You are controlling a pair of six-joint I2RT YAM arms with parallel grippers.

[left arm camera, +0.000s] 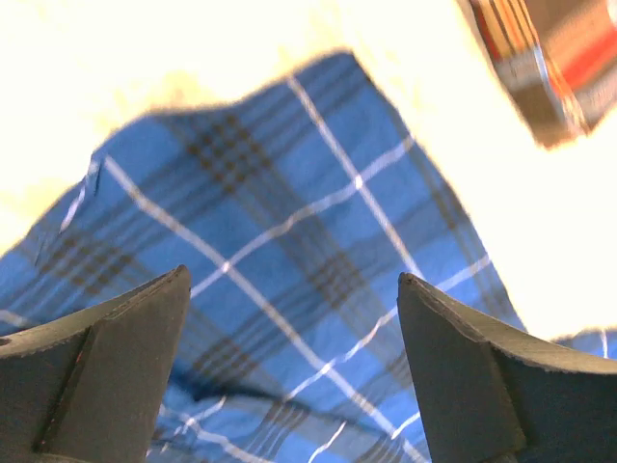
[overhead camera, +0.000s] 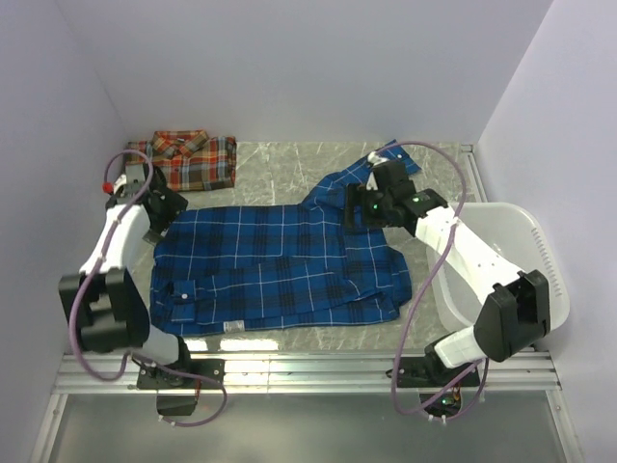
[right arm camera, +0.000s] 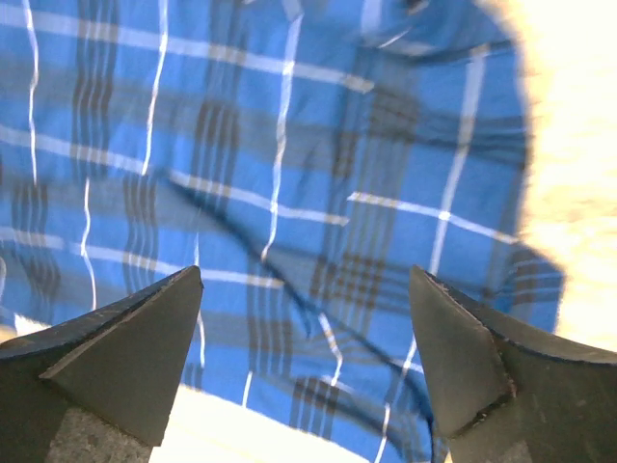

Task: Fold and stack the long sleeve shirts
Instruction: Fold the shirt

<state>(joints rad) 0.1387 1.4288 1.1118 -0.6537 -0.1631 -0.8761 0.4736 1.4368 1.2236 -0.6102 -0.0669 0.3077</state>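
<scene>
Blue shirt [overhead camera: 280,270] is spread across the table [overhead camera: 289,159] centre; left gripper [left arm camera: 294,280] and right gripper [right arm camera: 307,275] are held wide above it, nothing gripped.
Red-orange shirt [overhead camera: 188,159] is laid folded at rear left; white basket [overhead camera: 545,256] is partly hidden by the right arm [overhead camera: 458,246].

We see a royal blue shirt [overhead camera: 280,265] crossed by thin white and dark checks, a red-orange shirt [overhead camera: 193,159] checked in dark and cream, a white basket [overhead camera: 525,224], and a marbled grey table [overhead camera: 280,162].

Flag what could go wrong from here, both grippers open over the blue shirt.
The blue shirt lies rumpled with one sleeve trailing beyond the right gripper, so a fold might trap creases. The left gripper hangs at the shirt's edge near the folded red-orange shirt, which it could nudge.
</scene>
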